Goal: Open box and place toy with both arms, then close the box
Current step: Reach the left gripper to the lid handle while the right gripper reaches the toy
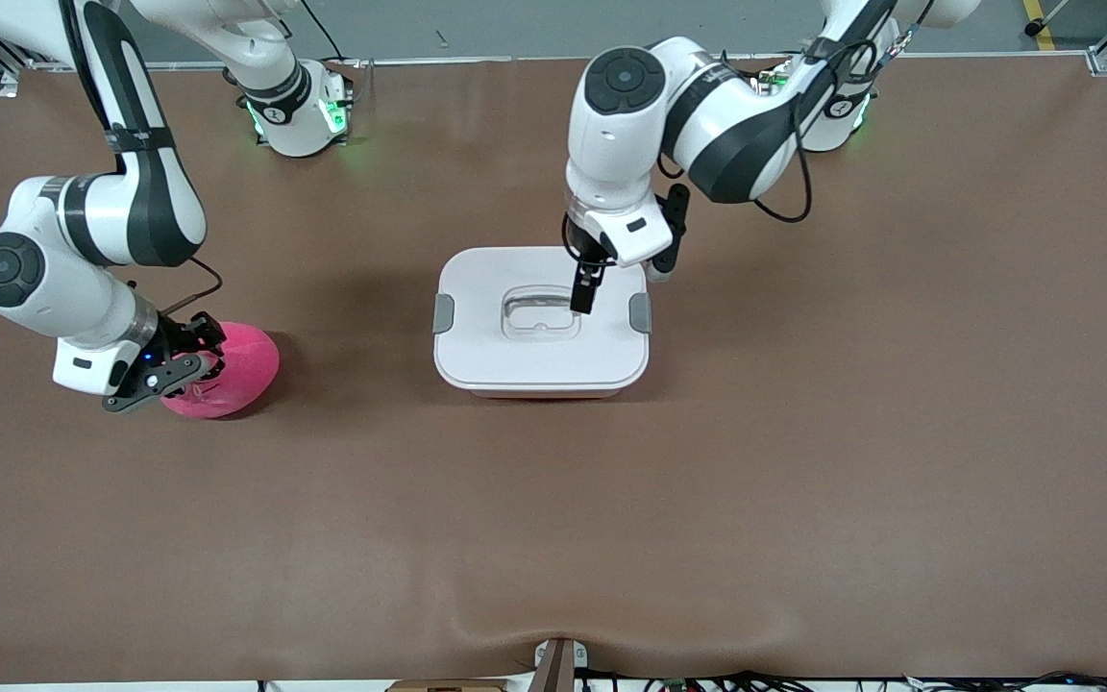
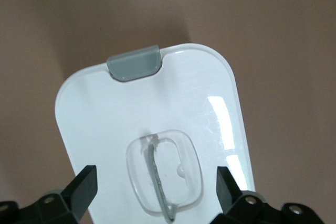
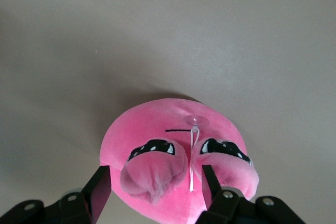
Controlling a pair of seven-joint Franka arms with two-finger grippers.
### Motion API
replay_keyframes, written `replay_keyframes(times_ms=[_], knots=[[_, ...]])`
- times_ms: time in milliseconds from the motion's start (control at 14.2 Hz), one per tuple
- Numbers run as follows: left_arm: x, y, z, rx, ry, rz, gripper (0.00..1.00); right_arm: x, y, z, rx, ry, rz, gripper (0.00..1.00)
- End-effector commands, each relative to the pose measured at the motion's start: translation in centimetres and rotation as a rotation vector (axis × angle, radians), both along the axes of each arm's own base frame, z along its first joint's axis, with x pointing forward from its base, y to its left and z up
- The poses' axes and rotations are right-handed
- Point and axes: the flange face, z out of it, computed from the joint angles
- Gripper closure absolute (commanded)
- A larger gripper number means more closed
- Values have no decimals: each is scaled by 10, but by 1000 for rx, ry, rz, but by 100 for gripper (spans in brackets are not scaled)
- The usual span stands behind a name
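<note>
A brown table (image 1: 803,461) fills the view from the high front camera, with two white robot arms reaching down onto it from their bases along the top edge.

Near the middle of the table sits the box (image 1: 541,323), a rounded plastic container with a pale pink tub and a white lid (image 2: 157,108). The lid is on. A grey clip (image 1: 443,313) sits at the end of the lid toward the right arm's end of the table, and a second grey clip (image 1: 640,312) sits at the end toward the left arm's end. In the centre of the lid is a clear recessed handle (image 1: 540,314).

The left gripper (image 1: 582,293) points down over the lid at the edge of the clear handle. In the left wrist view its two black fingers (image 2: 84,184) stand wide apart, one on each side of the handle (image 2: 164,174), and grip nothing.

The toy (image 1: 227,370), a round bright pink plush animal, lies on the table well apart from the box, toward the right arm's end. In the right wrist view its face shows two black eye marks (image 3: 152,148) and a thin black line for a mouth.

The right gripper (image 1: 190,370) is down at the toy. Its fingers (image 3: 100,187) sit spread on either side of a soft pink nub (image 3: 153,174) on the plush, just beside it; whether they press on it cannot be told.
</note>
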Motion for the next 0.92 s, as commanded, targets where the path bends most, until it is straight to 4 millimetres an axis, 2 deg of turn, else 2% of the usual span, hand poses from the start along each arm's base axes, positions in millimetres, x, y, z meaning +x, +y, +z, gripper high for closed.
replay_keyframes(times_ms=[0,70,141,352,423,493,846], knots=[[-16,-22,-6,6,-54,102,4,-3,0,5,-13,-8,21,24],[-17,-27,-9,-5,-65,142,5,-4,1,5,-12,-6,20,24],[-17,-30,-11,-16,-72,179,5,-4,-1,5,-12,-6,18,30],[-23,-41,-21,-24,-89,236,8,-3,1,5,-12,-8,20,67],[-21,-43,-27,-29,-96,257,16,-3,-1,7,-11,-11,18,87],[-24,-48,-30,-35,-107,267,21,-2,-1,9,-11,-15,17,100],[-35,-60,-44,-31,-96,270,22,0,-7,26,-12,-22,2,100]])
